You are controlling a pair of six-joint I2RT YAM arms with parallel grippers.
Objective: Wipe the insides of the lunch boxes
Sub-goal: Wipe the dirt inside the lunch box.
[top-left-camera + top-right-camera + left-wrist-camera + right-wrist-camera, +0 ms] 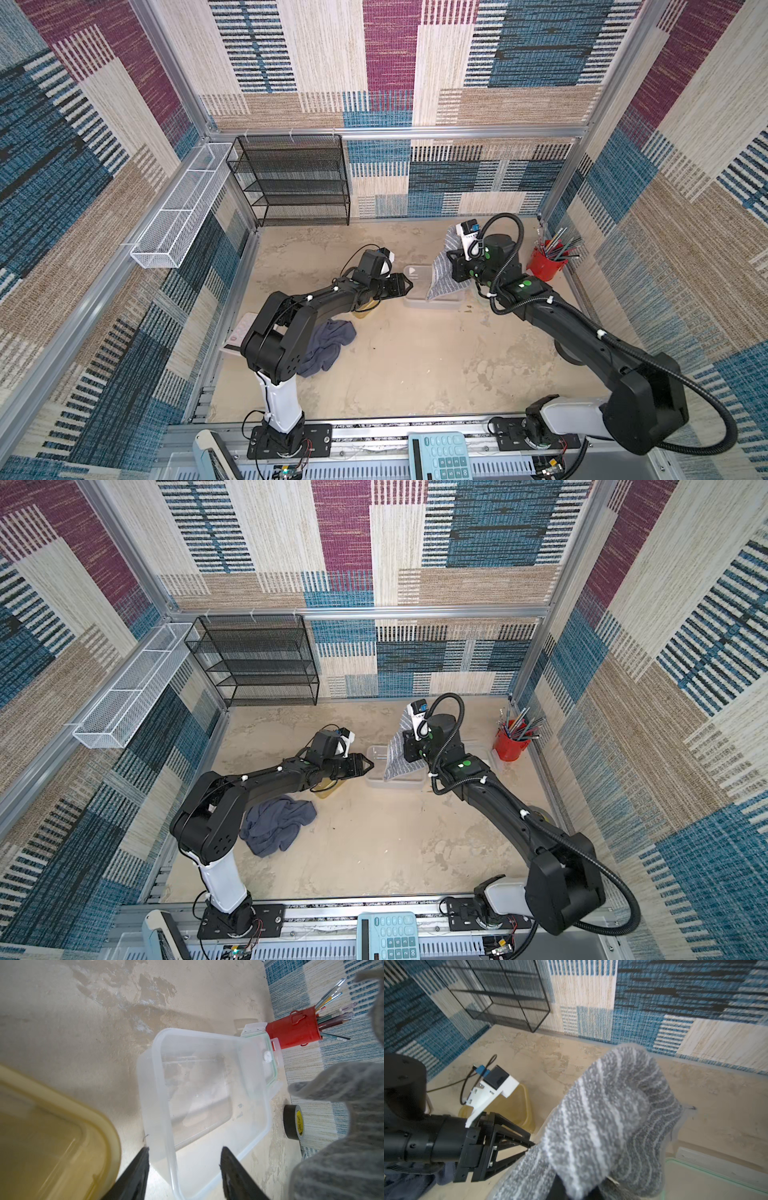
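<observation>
Clear lunch box [154,1068] sits mid-table, dead ahead of your left gripper [185,1148], long axis running away; jaws spread astride its near rim. Right gripper [454,269] pinches striped grey cloth [602,1115] over it.

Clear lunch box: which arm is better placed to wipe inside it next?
Likely the right: the right gripper is shut on the striped grey cloth over the clear lunch box. The left gripper, jaws open astride its wall, has no cloth.
</observation>
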